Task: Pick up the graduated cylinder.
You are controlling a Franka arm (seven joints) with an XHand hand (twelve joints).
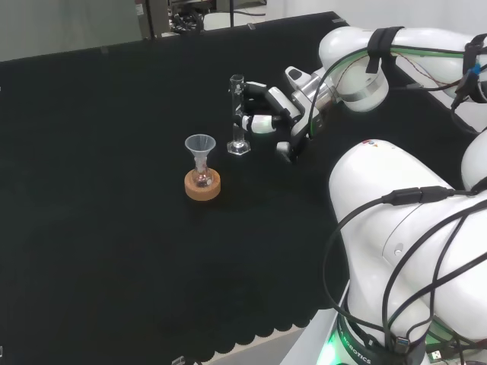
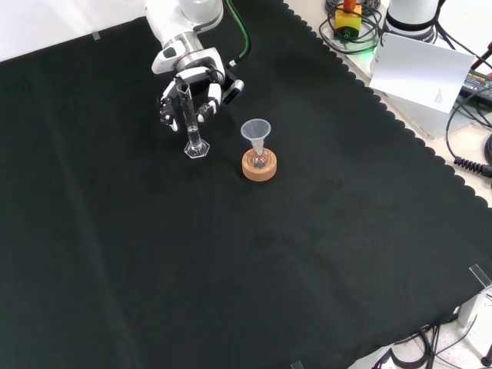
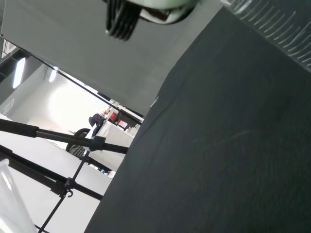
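Fingers [image 1: 255, 122] curled toward graduated cylinder [image 1: 237, 114], seemingly touching its tube; whether they fully pinch it, cannot tell. Hand [image 2: 192, 84] sits right of cylinder in head view, behind it in front view. Cylinder upright on bench [image 2: 231, 261], base on cloth, left of funnel [image 2: 255, 131] in flask on cork ring [image 2: 259, 167]. Risk: narrow base, uneven squeeze could tip it toward funnel. Wrist view adds graduation marks up close

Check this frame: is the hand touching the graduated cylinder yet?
Touching. In the head view the hand's fingers curl against the upright graduated cylinder's tube; the front view shows fingers either side of it, base still on the cloth.
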